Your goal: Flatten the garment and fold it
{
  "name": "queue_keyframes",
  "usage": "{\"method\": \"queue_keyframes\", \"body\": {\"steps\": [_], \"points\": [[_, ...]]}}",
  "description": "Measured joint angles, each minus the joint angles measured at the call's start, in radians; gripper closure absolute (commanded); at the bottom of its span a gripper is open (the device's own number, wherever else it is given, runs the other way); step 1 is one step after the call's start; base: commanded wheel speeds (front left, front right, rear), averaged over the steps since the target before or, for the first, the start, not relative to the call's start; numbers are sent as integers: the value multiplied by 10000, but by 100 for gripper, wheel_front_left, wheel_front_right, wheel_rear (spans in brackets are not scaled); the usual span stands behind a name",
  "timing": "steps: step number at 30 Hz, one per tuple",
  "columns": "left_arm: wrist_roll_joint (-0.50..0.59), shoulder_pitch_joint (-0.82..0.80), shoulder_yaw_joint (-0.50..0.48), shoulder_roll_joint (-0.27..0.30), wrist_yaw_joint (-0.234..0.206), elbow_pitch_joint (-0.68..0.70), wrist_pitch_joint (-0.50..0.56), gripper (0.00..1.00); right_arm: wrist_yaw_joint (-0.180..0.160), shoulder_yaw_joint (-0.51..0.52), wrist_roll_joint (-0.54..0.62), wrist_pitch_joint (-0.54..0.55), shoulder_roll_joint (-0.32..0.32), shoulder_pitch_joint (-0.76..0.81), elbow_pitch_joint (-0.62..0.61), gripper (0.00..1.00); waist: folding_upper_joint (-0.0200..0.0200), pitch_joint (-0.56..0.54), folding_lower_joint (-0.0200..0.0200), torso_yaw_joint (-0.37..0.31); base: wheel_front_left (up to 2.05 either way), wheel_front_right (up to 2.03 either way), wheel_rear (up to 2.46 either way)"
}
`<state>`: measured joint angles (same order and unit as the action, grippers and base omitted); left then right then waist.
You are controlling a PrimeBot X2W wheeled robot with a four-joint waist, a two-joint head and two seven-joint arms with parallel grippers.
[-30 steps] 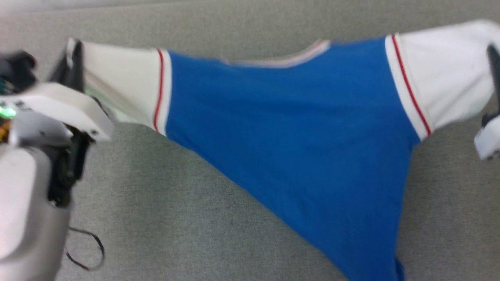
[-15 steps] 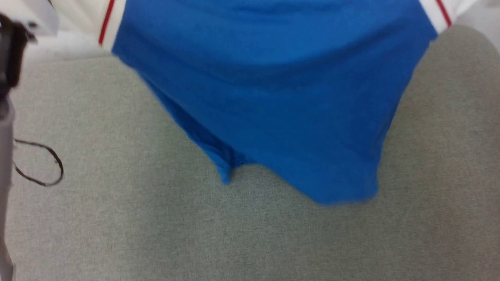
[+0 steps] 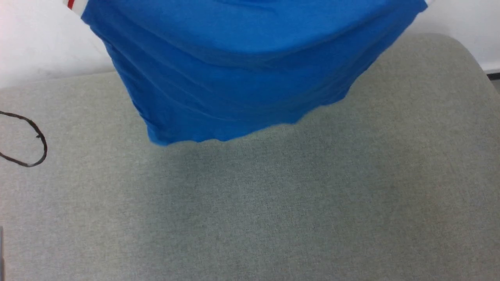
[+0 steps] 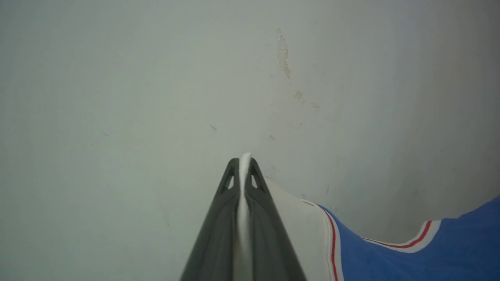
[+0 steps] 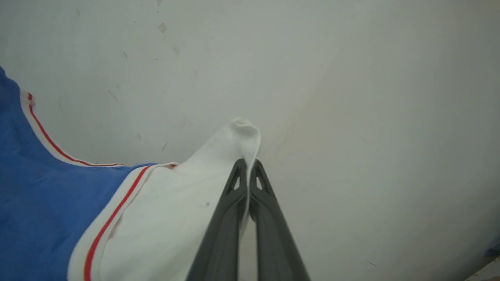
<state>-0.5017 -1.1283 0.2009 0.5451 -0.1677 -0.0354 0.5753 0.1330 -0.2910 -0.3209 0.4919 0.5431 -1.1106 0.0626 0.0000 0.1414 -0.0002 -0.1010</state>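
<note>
The garment, a bright blue shirt, hangs above the grey padded table; its lower hem dangles just over the far part of the surface. In the left wrist view my left gripper is shut on one white sleeve, with cloth pinched between the dark fingers. My right gripper is shut on the other white sleeve, a tuft of cloth poking past the tips. Red-striped white trim borders the blue body. Both grippers point toward a pale wall.
A loop of black cable lies on the table at the left. A white wall stands behind the table. The table's rounded far right corner shows, with dark floor beyond.
The garment has been lifted higher and spread between the arms, so its hem now hangs free above the table. The head view has tilted, and the arms have left it.
</note>
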Motion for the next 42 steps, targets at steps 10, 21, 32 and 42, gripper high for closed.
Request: {"method": "queue_keyframes", "body": {"steps": [10,21,32,42], "points": [[192,-1772,-25,-481,-738,-621,75,100,-2,178,-31,775,-709,-1769,1129,100,0,1263,4,-118,0,0,0],[915,-4778,-13,-1074,-796,-2330,-2397,100,-2,-25,1415,-593,-1505,-4919,3425,100,0,3266,6,-183,0,0,0],[1089,-5440,-207,-928,-370,-3032,-4291,100,0,-562,1714,-1944,-1039,-5863,4730,100,0,4678,4,-60,0,0,0],[171,-4223,-474,-1026,318,-3386,-4798,100,0,-1323,750,-2905,-587,-4920,4598,100,0,5486,5,195,0,0,0]]}}
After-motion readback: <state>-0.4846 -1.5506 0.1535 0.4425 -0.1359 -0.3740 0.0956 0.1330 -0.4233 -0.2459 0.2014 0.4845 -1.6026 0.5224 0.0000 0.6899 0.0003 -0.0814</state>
